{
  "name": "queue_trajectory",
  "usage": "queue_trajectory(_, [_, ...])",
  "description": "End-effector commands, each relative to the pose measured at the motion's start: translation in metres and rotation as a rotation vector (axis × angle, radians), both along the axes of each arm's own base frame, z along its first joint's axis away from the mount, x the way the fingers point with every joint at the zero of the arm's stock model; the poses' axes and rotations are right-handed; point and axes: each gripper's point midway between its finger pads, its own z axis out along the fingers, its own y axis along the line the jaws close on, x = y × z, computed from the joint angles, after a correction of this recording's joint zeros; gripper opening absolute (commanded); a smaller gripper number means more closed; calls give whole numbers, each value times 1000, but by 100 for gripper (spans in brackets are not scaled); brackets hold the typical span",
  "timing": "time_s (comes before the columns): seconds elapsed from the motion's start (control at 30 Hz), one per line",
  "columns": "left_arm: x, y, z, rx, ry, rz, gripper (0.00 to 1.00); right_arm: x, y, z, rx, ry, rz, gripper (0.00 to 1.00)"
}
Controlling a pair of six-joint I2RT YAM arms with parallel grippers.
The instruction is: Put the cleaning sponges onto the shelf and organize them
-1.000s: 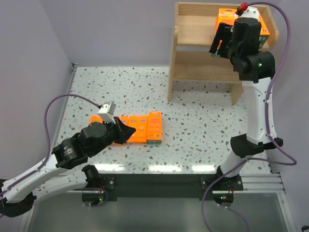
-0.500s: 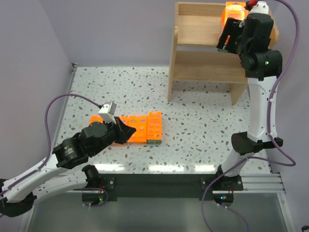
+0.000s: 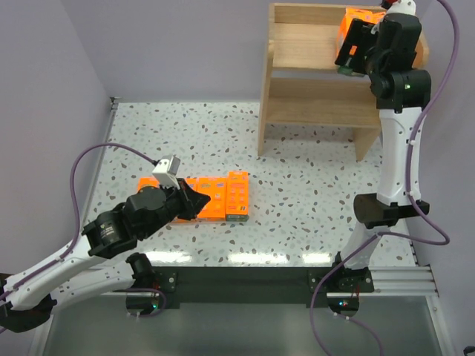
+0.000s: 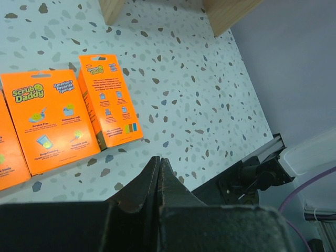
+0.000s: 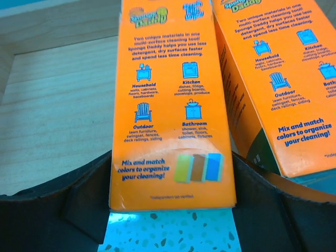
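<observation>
right tool (image 3: 353,44): releasing one sponge pack (image 5: 170,105) at top tier of the shelf (image 3: 312,96)
placed: second pack (image 5: 283,79) laid beside it on that tier
left tool (image 4: 159,173): closed, nothing held
remaining: packs (image 3: 215,196) grouped on the surface (image 3: 312,185), front-left of the shelf
progress: judged under half done

From up top, my right gripper (image 3: 349,46) blocks most of the pack (image 3: 350,16) it is releasing, so I can't tell how it sits on the shelf (image 3: 297,33). My right wrist view cuts the second pack (image 5: 283,89) off at its right edge.
</observation>
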Motion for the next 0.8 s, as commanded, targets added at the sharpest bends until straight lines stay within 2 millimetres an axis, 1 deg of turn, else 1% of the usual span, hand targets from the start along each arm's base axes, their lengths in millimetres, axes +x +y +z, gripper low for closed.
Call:
queue_trajectory(0.0, [6, -2, 21, -37, -52, 10, 0, 14, -9, 28, -3, -121, -37, 83])
queue_trajectory(0.03, [6, -3, 21, -36, -52, 10, 0, 15, -10, 29, -4, -125, -43, 86])
queue_trajectory(0.07, [7, -3, 21, -35, -50, 8, 0, 17, -11, 32, -5, -139, -47, 90])
queue_trajectory(0.13, [7, -5, 20, -31, -48, 5, 0, 19, -13, 36, -4, -156, -61, 96])
queue_trajectory(0.17, [7, -5, 20, -32, -47, 6, 0, 21, -13, 39, -3, -170, -61, 98])
queue_trajectory(0.33, [8, -6, 20, -32, -44, 11, 0, 27, -12, 40, 9, -188, -62, 98])
queue_trajectory(0.4, [9, -6, 20, -34, -42, 12, 0, 25, -11, 49, 20, -220, -57, 98])
queue_trajectory(0.43, [9, -6, 21, -36, -44, 14, 0, 24, -8, 58, 26, -254, -40, 98])
queue_trajectory(0.47, [9, -6, 22, -41, -46, 14, 0, 14, -8, 70, 32, -284, -32, 98])
queue_trajectory(0.5, [9, -6, 24, -46, -48, 18, 0, 9, -7, 79, 38, -312, -25, 98])
queue_trajectory(0.53, [9, -6, 25, -47, -51, 19, 0, 2, -6, 95, 44, -365, -19, 98])
queue_trajectory(0.57, [10, -6, 26, -50, -53, 20, 0, -2, -6, 97, 45, -375, -19, 98])
queue_trajectory(0.6, [11, -6, 29, -53, -58, 24, 0, -23, -8, 118, 52, -429, -15, 98])
queue_trajectory(0.63, [11, -5, 31, -56, -61, 26, 0, -33, -8, 129, 54, -466, -12, 98])
queue_trajectory(0.67, [11, -5, 31, -51, -62, 26, 0, -40, -9, 131, 55, -471, -10, 98])
queue_trajectory(0.7, [12, -5, 33, -53, -66, 29, 0, -52, -9, 138, 58, -485, -7, 98])
queue_trajectory(0.73, [12, -5, 34, -53, -70, 31, 0, -76, -10, 148, 63, -508, -1, 98])
queue_trajectory(0.77, [13, -5, 34, -49, -68, 32, 0, -83, -8, 140, 65, -484, 11, 98])
